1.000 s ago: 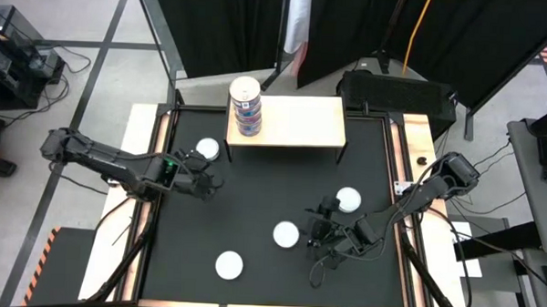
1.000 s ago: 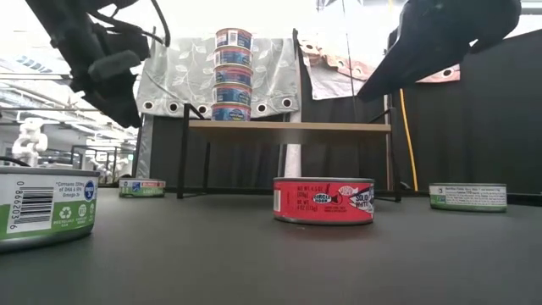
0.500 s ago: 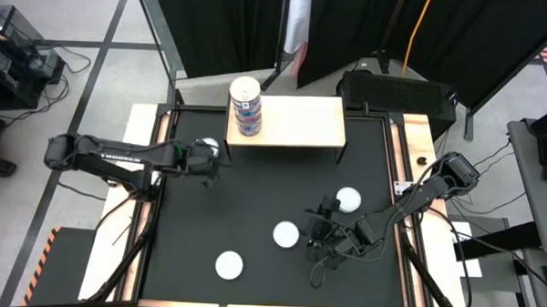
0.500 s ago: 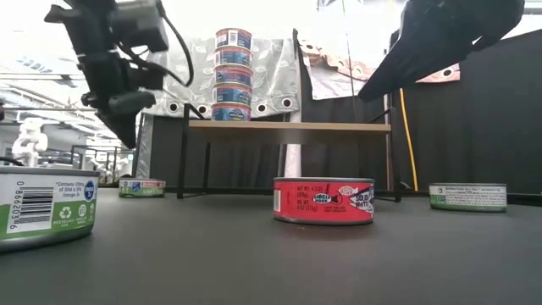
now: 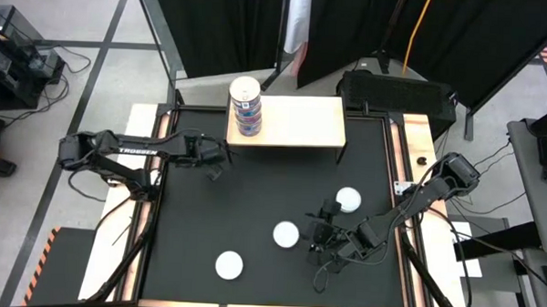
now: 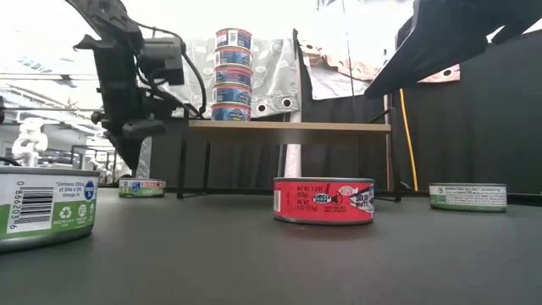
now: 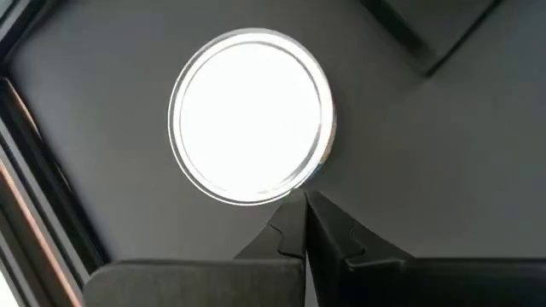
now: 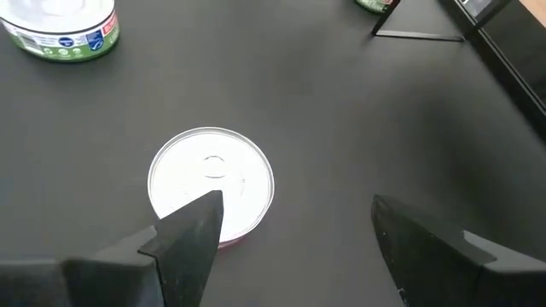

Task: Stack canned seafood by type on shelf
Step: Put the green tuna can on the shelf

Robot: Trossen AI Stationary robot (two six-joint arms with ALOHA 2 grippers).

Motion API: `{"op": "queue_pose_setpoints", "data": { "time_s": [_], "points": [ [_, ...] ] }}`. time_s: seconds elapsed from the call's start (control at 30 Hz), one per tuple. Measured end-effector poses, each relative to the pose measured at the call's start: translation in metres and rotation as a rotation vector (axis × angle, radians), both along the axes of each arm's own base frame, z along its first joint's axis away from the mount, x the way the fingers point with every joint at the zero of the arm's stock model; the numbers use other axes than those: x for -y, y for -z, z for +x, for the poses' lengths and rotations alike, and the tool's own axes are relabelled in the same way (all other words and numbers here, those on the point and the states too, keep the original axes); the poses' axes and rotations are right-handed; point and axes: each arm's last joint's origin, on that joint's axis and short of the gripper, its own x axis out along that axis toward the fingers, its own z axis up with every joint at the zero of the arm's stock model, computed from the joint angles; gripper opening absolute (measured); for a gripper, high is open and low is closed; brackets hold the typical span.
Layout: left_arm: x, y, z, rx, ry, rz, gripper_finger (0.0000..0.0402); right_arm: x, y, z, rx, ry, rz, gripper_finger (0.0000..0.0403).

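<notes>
My left gripper is pinched shut, empty, beside a tin; my right gripper gapes over the red tin. These look rigid, smooth and slick: grip across the side walls

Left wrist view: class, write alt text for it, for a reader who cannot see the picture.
A flat round tin with a bright silvery-white lid lies on a dark table, seen from above. The left tool is shut, its two dark fingers pressed together, their tips just at the tin's rim and holding nothing.
</notes>
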Motion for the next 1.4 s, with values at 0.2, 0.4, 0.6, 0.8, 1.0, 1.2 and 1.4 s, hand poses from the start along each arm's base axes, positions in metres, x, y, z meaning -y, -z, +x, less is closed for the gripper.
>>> {"op": "queue_pose_setpoints", "data": {
  "time_s": [0.2,0.4,0.6,0.8,1.0,1.2,1.4],
  "points": [
    [-0.003,0.012,0.004,-0.067,-0.016,0.019,0.0001,-0.002,0.000,-0.001,0.004,0.002,0.011,0.0293],
    [-0.005,0.014,0.006,-0.072,-0.023,0.048,0.0001,-0.006,0.000,-0.003,0.008,-0.005,0.017,0.0293],
    [-0.004,0.014,0.006,-0.067,-0.020,0.046,0.0000,-0.007,0.000,-0.004,0.014,0.003,0.030,0.0293],
    [-0.004,0.020,0.003,-0.085,0.000,0.066,0.0000,-0.008,0.000,-0.005,0.015,-0.002,0.031,0.0293],
    [-0.003,0.028,0.000,-0.068,0.002,0.078,0.0000,-0.008,0.000,-0.005,0.017,0.001,0.034,0.0293],
    [0.002,0.028,0.000,-0.075,0.022,0.065,0.0000,-0.008,0.000,-0.005,0.016,0.001,0.034,0.0293],
    [0.007,0.029,0.000,-0.064,0.017,0.021,0.0000,-0.008,0.000,-0.005,0.016,0.001,0.034,0.0293]
  ]
}}
